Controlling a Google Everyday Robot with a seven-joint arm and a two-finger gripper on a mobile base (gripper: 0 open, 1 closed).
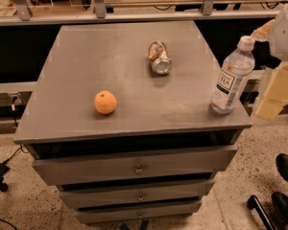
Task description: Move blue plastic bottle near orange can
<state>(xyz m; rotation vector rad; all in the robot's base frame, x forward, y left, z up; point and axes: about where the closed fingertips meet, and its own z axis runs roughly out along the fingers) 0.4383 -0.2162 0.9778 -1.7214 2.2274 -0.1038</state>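
The blue plastic bottle (233, 76) stands upright near the front right corner of the grey cabinet top (110, 47). It is clear with a white cap and a white label. The orange can (159, 57) lies on its side toward the back middle of the top, its silver end facing the camera. My gripper (274, 92) is a cream-coloured part at the right edge of the view. It is just right of the bottle, off the cabinet's side, and not touching the bottle.
A round orange fruit (105, 102) sits at the front left of the top. The cabinet has drawers (134, 166) below. A metal rail (134, 17) runs behind it. Black shoes (287, 186) and a cable are on the speckled floor.
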